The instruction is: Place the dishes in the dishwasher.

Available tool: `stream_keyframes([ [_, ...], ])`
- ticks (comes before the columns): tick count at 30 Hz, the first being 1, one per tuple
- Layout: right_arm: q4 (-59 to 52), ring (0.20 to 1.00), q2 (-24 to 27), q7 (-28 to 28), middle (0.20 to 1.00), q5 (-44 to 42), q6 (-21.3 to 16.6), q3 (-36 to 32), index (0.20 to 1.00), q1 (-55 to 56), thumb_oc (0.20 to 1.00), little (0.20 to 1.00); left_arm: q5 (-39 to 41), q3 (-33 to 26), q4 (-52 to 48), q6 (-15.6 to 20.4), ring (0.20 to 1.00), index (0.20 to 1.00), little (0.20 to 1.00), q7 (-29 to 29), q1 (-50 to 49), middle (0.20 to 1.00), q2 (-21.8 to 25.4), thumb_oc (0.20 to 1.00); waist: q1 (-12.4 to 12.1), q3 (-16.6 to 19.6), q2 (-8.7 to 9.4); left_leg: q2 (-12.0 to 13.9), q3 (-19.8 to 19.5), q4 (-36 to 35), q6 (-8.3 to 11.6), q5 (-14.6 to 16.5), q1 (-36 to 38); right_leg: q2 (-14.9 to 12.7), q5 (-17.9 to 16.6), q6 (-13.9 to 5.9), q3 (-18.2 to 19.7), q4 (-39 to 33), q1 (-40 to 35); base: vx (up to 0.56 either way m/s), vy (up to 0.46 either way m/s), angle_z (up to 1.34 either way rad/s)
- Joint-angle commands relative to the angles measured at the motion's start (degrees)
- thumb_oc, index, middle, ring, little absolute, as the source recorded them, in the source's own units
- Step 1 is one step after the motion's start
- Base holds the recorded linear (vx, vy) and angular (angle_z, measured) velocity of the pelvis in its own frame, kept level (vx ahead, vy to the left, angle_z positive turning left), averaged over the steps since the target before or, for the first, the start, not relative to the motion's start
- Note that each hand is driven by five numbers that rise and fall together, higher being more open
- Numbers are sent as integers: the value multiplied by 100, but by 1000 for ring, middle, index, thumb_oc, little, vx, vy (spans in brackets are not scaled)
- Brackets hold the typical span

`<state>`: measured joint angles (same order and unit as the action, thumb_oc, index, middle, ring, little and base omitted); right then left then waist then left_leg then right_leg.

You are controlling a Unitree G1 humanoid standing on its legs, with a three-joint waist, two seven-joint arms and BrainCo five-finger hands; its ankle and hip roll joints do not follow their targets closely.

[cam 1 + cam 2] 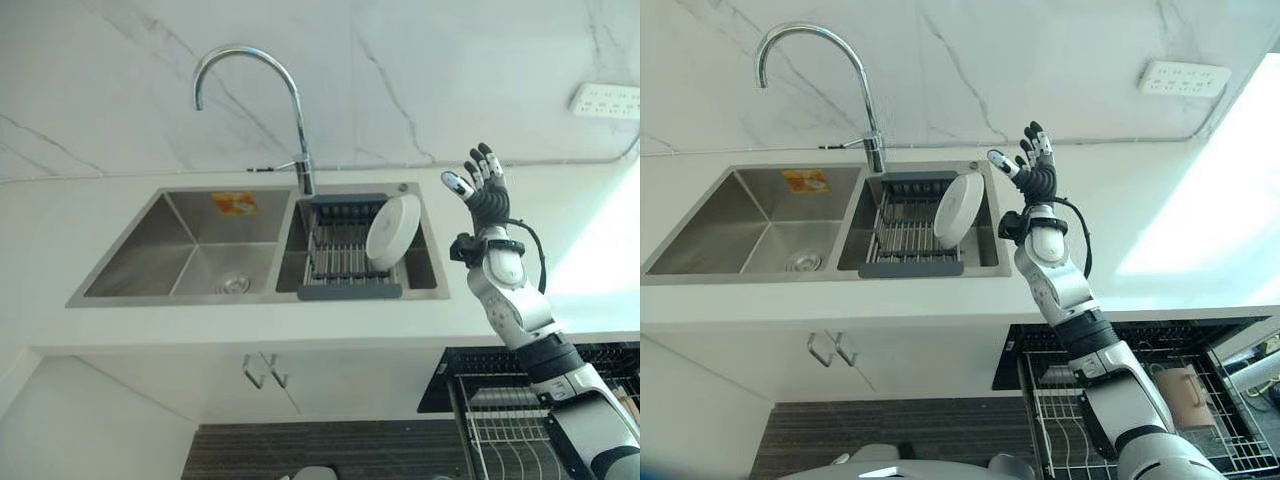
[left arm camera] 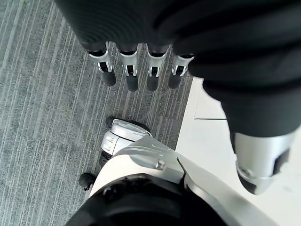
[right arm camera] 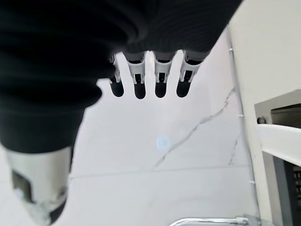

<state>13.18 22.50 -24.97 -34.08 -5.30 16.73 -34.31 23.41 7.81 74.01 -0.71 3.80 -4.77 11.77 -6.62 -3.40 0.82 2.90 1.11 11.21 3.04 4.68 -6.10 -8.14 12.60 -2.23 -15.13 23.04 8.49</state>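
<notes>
Plate: a white round plate (image 1: 392, 232) stands on edge in the dark-framed drying rack (image 1: 340, 262) set in the right basin of the steel sink (image 1: 190, 245); it leans back toward the rack's right side, its face turned to the left and front, its rim line running front to back.
Rack room: the wire slots to the left of the plate are bare — open space between it and the basin's divider.
Right hand: the right hand (image 1: 482, 185) is raised above the white counter (image 1: 560, 215), just right of the sink's right rim and apart from the plate; fingers straight and spread, thumb out toward the plate, holding nothing.
Left hand: the left hand (image 2: 141, 70) hangs over the grey striped floor (image 2: 42, 117), fingers straight and apart, empty.
Dishwasher: the pulled-out wire basket (image 1: 1120, 415) sits below the counter edge at the right — a beige mug (image 1: 1185, 392) stands in it toward its right side.
Tap: the curved chrome tap (image 1: 262, 95) rises behind the divider between the basins, spout over the left basin.
Wall: a white socket strip (image 1: 1183, 78) is on the marble wall, well right of the hand.
</notes>
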Motion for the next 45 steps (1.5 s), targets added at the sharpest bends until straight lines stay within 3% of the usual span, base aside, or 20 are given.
stream_keyframes([
  [1,254,1000,-21,-36,1000,-244,-136,-29,1000,-714,1000,1000,-274,241,186,-10,1000,1000,1000,70,37,1000,137,1000,-160,-79,88,89,169,597,57,645,-163,-154,-262,-391,-90,-585,-360,47,-16,8],
  [10,861,1000,68,-76,1000,-345,-126,-30,1000,-1137,1000,1000,-328,368,160,28,1000,1000,1000,166,-90,1000,211,1000,-287,-232,-45,104,68,597,110,537,-315,-173,-256,-364,-163,-585,-284,37,-1,2],
  [18,741,1000,243,-96,1000,-227,-276,-87,1000,-1348,1000,1000,-168,437,159,105,1000,1000,1000,195,18,1000,208,1000,-259,-442,-151,50,-26,597,103,453,-561,-206,-325,-367,-95,-585,-14,1,1,1],
  [29,-255,1000,526,-336,1000,363,-635,31,1000,-1859,1000,1000,453,525,-23,352,1000,1000,1000,252,446,1000,253,1000,-66,-1187,-257,-15,-94,597,48,271,-1167,-145,-495,-329,205,-585,671,-66,7,-6],
  [45,-1586,1000,983,-556,1000,809,-734,-11,1000,-2210,1000,1000,866,703,-279,480,1000,1000,1000,287,570,1000,245,1000,54,-1838,-327,27,-45,597,91,113,-1734,-112,-617,-343,347,-585,1297,-21,18,-3],
])
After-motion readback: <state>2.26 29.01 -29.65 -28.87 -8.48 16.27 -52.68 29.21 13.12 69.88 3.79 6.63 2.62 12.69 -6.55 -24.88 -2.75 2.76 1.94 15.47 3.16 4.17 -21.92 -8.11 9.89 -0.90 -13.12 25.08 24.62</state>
